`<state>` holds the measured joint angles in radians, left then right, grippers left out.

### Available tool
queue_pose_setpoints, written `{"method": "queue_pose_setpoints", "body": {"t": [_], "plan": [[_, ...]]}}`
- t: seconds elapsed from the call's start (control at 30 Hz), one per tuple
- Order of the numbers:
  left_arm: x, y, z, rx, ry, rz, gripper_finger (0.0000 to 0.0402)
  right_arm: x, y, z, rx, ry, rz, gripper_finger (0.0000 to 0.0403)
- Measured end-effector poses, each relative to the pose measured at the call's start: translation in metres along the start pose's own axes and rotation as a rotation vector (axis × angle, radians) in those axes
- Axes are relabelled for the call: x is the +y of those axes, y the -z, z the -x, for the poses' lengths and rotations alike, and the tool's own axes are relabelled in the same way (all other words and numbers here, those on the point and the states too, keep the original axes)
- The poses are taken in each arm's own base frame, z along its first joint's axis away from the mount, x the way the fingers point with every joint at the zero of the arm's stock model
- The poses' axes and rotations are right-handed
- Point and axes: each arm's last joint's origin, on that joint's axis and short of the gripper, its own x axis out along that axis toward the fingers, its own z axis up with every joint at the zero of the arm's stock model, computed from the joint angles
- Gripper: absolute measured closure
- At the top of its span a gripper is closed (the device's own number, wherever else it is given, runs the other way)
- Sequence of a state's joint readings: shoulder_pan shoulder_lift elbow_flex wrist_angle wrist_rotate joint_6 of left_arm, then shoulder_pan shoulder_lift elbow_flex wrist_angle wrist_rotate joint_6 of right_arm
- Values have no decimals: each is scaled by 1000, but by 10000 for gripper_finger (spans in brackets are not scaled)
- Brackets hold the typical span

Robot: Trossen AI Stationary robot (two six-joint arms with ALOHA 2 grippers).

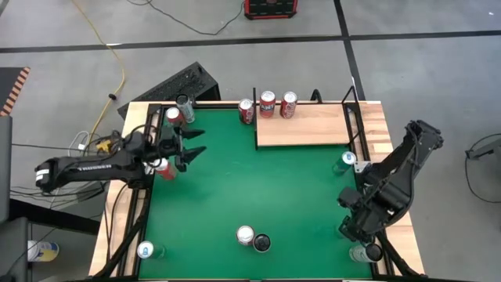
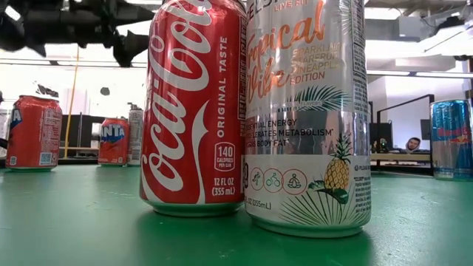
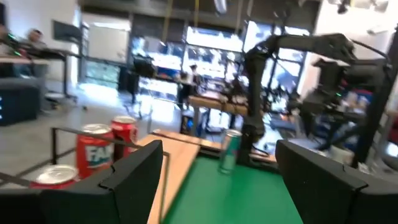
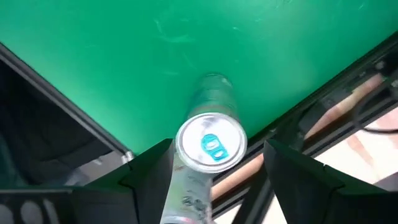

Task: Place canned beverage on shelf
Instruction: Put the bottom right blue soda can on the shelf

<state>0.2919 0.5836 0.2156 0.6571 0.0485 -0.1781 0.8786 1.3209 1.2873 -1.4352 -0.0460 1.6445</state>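
The shelf lies flat at the far edge of the green table, right of centre, its long axis running left to right across the table. Three red cans stand upright at its far left corner: one on the green just off the board, two at its back edge.

The left gripper hovers at the table's left side, fingers apart and empty, pointing across toward the shelf (a red can stands just beneath the arm).

The right gripper hangs over the near right corner, fingers spread on either side of an upright silver can with a blue tab, not touching it.

Two more cans, a Coca-Cola and a silver pineapple-print one, stand upright side by side at the near edge.
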Motion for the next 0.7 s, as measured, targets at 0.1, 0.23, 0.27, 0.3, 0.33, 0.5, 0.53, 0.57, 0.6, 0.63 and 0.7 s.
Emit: {"method": "queue_pose_setpoints", "body": {"t": [0.1, 0.23, 0.27, 0.3, 0.33, 0.5, 0.53, 0.57, 0.6, 0.63, 0.7], "plan": [[3, 10, 9, -39, -47, 3, 105, 1, 4, -2, 0, 14, 10, 128], [4, 17, 15, -17, -46, 3, 105, 4, 9, -6, -5, 40, 8, 128], [3, 18, 15, -3, -31, -2, 105, 4, 10, -8, -6, 51, 14, 128], [3, 19, 15, 8, -14, -9, 105, 4, 11, -9, -9, 63, 18, 128], [3, 20, 15, 19, 2, -16, 105, 4, 12, -10, -10, 75, 21, 128], [2, 24, 15, 71, 40, -35, 105, 7, 15, -14, -35, 90, 14, 128], [2, 25, 15, 78, 39, -35, 105, 8, 16, -15, -37, 94, 17, 128], [2, 26, 15, 85, 38, -36, 105, 8, 17, -16, -41, 99, 20, 128], [3, 27, 15, 96, 36, -35, 105, 9, 17, -17, -47, 103, 23, 128], [3, 28, 15, 108, 34, -35, 105, 9, 18, -17, -53, 103, 24, 128], [3, 30, 15, 132, 30, -32, 105, 9, 17, -17, -58, 101, 23, 128]]}}
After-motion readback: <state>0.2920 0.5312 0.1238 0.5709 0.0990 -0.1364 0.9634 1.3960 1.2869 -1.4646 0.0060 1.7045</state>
